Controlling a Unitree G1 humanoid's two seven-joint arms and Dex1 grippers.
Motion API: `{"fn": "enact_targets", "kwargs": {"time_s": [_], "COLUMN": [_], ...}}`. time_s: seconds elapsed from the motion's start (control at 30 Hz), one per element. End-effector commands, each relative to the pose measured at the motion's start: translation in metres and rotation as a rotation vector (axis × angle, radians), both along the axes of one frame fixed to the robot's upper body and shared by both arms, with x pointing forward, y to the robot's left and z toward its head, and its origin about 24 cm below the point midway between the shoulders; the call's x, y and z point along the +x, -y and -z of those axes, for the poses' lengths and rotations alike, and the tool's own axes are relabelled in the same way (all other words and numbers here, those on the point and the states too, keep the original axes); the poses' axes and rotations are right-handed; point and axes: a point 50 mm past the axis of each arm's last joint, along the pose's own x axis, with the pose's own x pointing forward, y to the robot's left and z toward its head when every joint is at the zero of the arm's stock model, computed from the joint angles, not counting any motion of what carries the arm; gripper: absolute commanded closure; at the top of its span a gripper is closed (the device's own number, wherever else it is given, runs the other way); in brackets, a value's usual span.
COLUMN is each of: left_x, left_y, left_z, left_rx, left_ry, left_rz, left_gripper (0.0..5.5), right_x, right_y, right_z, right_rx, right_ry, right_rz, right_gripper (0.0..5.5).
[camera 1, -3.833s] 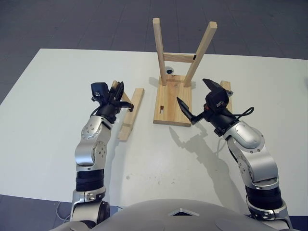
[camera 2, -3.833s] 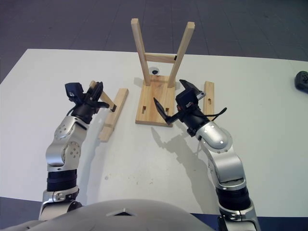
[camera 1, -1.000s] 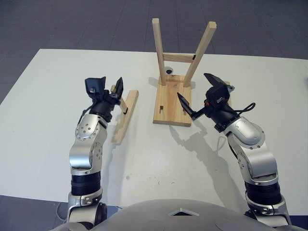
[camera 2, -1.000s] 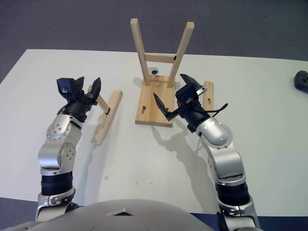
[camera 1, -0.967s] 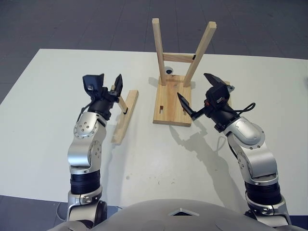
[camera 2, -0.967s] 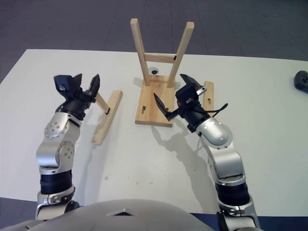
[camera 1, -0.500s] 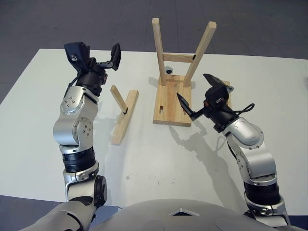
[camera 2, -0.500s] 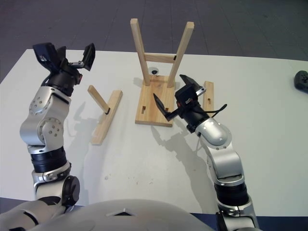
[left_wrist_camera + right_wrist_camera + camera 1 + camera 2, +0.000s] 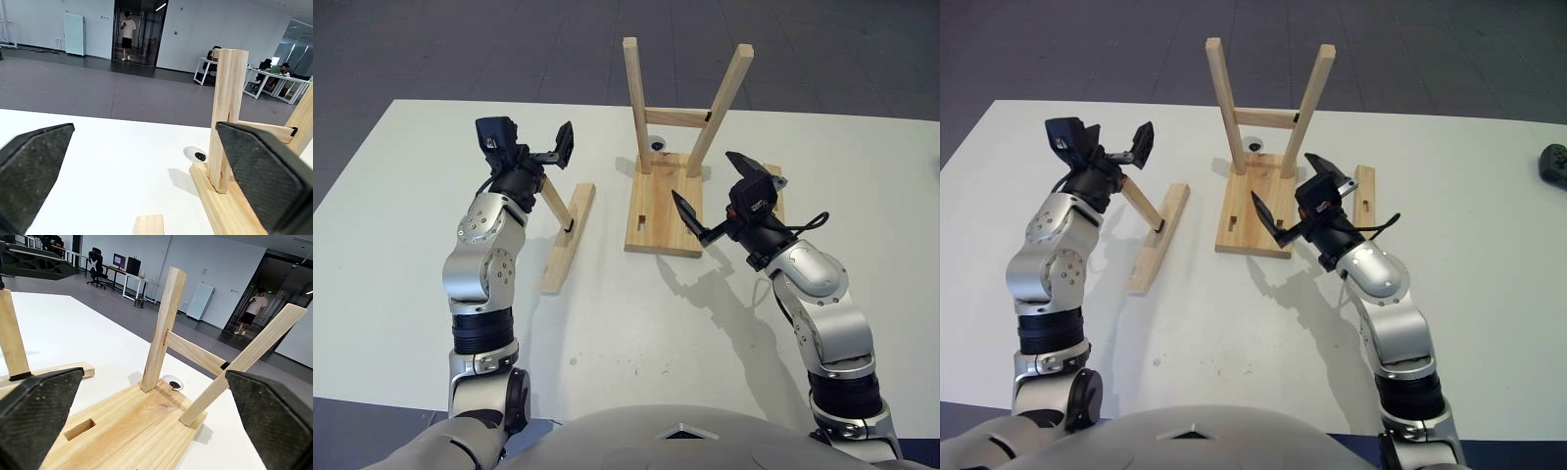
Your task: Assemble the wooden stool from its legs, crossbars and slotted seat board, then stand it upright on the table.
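Lying flat toward the far middle of the white table, the pale wooden slotted seat board carries two upright wooden legs at its far end, joined by a short wooden crossbar. A rectangular slot near the board's near end is open. Just behind the board sits a small round grommet, and the table's far edge runs close beyond it.

Left of the board, with a strip of bare table between them, a loose wooden leg lies flat with a tilted crossbar stub rising from it. The black two-fingered left gripper hangs in the air above the stub's upper end, spread wide and holding nothing; its dark pads stand far apart in the left wrist view.

The black right gripper hovers over the board's near right corner, also spread wide and empty, one finger over the board and the other off its right side. Another loose wooden leg lies flat just right of the board, partly behind that gripper.

Broad bare tabletop stretches left of the left arm to the table's left edge, across the near side between both arms, and right of the right arm out to a small dark object at the right edge.
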Motion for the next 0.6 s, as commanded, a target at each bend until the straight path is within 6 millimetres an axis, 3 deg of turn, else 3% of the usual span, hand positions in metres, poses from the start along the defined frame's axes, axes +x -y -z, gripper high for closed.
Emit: {"fn": "enact_targets", "kwargs": {"time_s": [0.03, 0.23, 0.4, 0.6], "left_x": [0.002, 0.004, 0.004, 0.004], "left_y": [0.000, 0.005, 0.006, 0.006], "left_z": [-0.010, -0.044, -0.061, -0.049], "left_rx": [0.004, -0.008, -0.019, -0.019], "left_ry": [0.008, 0.103, 0.145, 0.105], "left_rz": [-0.005, 0.010, 0.013, 0.017], "left_gripper": [0.12, 0.12, 0.12, 0.12], "right_x": [0.000, 0.000, -0.001, 0.000], "right_y": [-0.002, -0.002, -0.001, -0.001], "right_z": [0.000, 0.000, 0.000, -0.001], "right_rx": [0.005, 0.003, 0.003, 0.002], "right_ry": [-0.003, -0.002, 0.001, 0.002], "right_rz": [-0.011, -0.008, -0.004, -0.006], "right_gripper": [0.10, 0.10, 0.10, 0.10]}}
